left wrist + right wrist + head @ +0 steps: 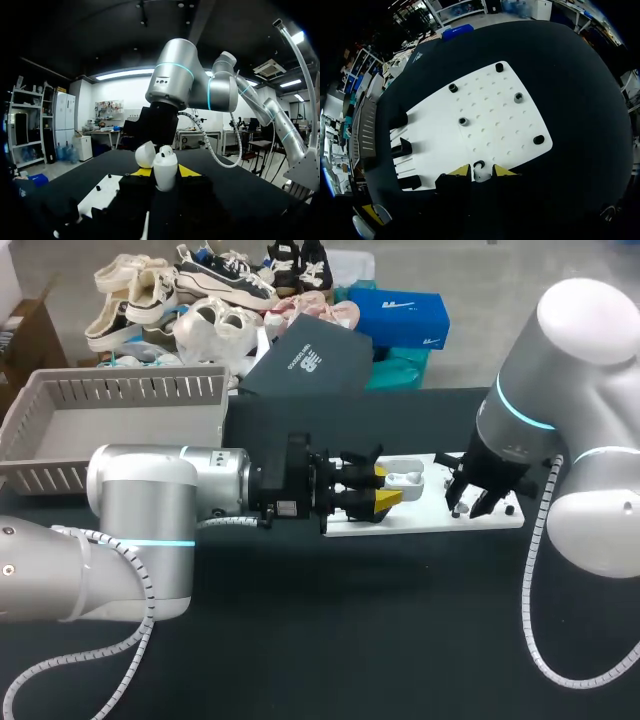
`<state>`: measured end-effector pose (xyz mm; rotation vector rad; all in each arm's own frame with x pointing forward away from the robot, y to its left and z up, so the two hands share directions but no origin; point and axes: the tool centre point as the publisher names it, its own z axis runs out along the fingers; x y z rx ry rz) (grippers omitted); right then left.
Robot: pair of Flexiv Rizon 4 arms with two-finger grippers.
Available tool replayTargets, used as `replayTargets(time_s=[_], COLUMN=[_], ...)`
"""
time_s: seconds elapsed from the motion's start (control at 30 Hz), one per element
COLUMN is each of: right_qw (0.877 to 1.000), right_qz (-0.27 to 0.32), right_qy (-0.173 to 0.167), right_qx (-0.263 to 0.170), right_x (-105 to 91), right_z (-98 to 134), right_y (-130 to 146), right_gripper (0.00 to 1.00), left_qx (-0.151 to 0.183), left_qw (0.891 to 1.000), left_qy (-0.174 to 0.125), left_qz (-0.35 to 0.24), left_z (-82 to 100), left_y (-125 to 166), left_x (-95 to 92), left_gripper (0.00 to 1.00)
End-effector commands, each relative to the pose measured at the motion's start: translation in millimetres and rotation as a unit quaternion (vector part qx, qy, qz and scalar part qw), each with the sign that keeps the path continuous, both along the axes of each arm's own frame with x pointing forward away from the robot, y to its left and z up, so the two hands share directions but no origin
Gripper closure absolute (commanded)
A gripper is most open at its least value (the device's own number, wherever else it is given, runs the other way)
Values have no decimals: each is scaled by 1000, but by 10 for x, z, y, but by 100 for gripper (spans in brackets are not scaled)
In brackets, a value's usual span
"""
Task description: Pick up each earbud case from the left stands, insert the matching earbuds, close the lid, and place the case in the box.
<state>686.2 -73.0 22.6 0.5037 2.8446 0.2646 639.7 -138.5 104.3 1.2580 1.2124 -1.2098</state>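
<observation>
Evidently, the insertion step was in hand: the lid-open case (164, 174) was clamped in the left pincer (388, 490). An earbud (479, 175) on the white board (490, 120) was straddled by the right pincer (481, 170), grip undeterminable. Lifting and alignment were judged needed next.

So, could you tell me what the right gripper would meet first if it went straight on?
Probably the small white earbud just ahead, then the white board beneath it.

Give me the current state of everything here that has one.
earbud case: lid open, upright, gripped.
left end effector: shut on the earbud case.
right end effector: down at an earbud at the white board's edge, grip unclear.
grey box: no case inside.
</observation>
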Motion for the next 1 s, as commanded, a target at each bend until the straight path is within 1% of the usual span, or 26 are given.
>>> replayTargets(time_s=[0.03,0.1,0.13,0.27,0.4,0.5,0.83,1.0], right_qw=[1000,1000,1000,1000,1000,1000,999,997], right_qz=[0,-1,0,0,-1,-3,-20,-34], right_qy=[2,4,5,6,3,-5,-32,-62], right_qx=[-1,1,1,2,5,4,24,21], right_x=[16,16,14,0,-36,-66,-290,-449], right_z=[-14,-16,-15,2,74,121,474,778], right_y=[-3,-7,-10,-23,-41,-56,-207,-304], right_gripper=[78,91,100,100,100,100,100,100], left_qx=[0,0,0,0,0,0,0,0], left_qw=[1000,1000,1000,1000,1000,1000,1000,1000], left_qy=[-1,-1,-1,-1,-1,-1,-1,-1], left_qz=[2,2,2,2,2,2,2,2], left_z=[-2,-2,-2,-2,-2,-2,-2,-2], left_y=[-2,-2,-2,-2,-2,-2,-2,-2], left_x=[-13,-13,-13,-13,-13,-13,-13,-13], left_gripper=[100,100,100,100,100,100,100,100])
